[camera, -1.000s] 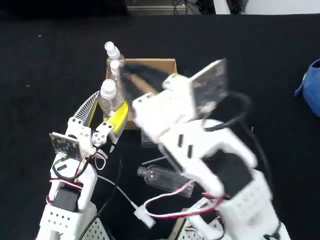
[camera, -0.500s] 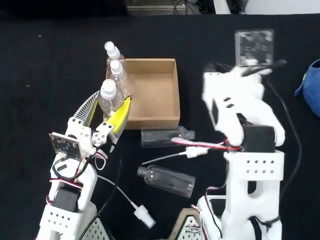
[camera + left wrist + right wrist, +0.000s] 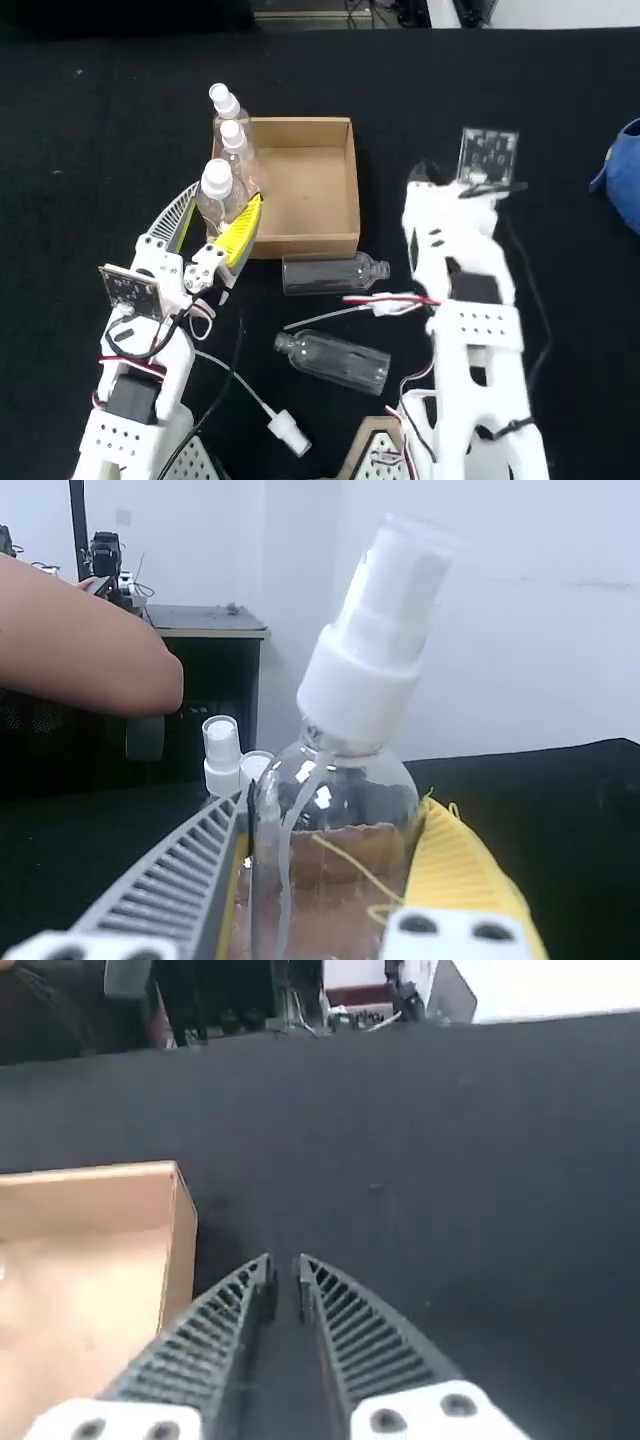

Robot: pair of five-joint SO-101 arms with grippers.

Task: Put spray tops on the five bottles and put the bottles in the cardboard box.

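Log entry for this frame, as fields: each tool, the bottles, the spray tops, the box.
left tool: shut on upright capped bottle at cardboard box left wall
right tool: nearly closed, empty, right of box
other capped bottles: two, at same wall; inside or outside unclear
uncapped bottles: two, lying in front of box
loose spray tops: two, beside them

Table (image 3: pixel 520 100): plain black.
Cardboard box (image 3: pixel 305 190): plain tan-brown.
Held bottle (image 3: pixel 220 205): clear; spray top (image 3: pixel 217 177) white.
Lying bottles (image 3: pixel 335 362): clear.
Left gripper (image 3: pixel 226 192): one finger yellow, the other grey, ribbed.
Right gripper (image 3: pixel 283 1265): dark grey ribbed fingers, white bases.
Arms (image 3: pixel 470 340): white.
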